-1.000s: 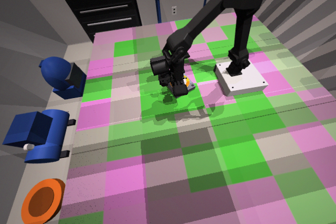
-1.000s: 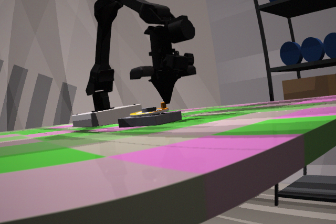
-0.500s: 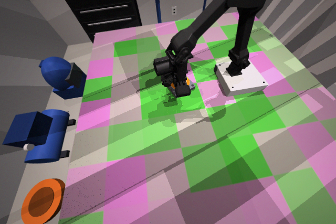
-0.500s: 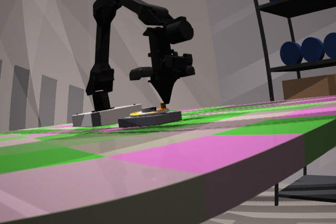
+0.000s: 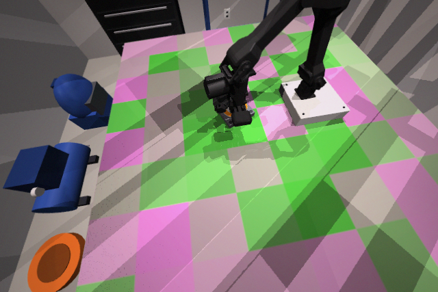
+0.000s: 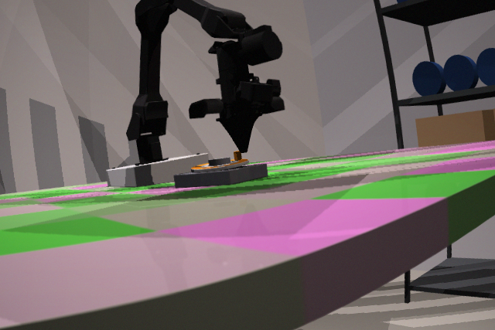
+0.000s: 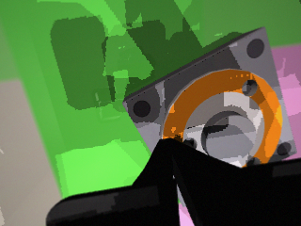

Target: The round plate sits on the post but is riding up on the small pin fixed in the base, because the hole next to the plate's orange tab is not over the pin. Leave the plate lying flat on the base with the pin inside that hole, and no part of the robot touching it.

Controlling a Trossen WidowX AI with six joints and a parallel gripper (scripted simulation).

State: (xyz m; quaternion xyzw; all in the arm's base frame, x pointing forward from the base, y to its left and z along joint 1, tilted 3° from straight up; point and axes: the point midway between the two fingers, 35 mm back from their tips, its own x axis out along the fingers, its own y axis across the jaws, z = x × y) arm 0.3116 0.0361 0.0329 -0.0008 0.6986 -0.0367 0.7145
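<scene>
Item: my black parallel-jaw gripper (image 6: 241, 147), clenched empty, poised at the round orange-ringed plate's small orange tab (image 6: 237, 154); next, I judge, nudge tab to turn plate (image 7: 225, 118) over pin.

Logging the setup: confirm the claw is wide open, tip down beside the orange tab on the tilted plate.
Wrong on one point: the claw is shut, holding nothing, as the exterior view shows. It does point down beside the orange tab on the tilted plate.
</scene>
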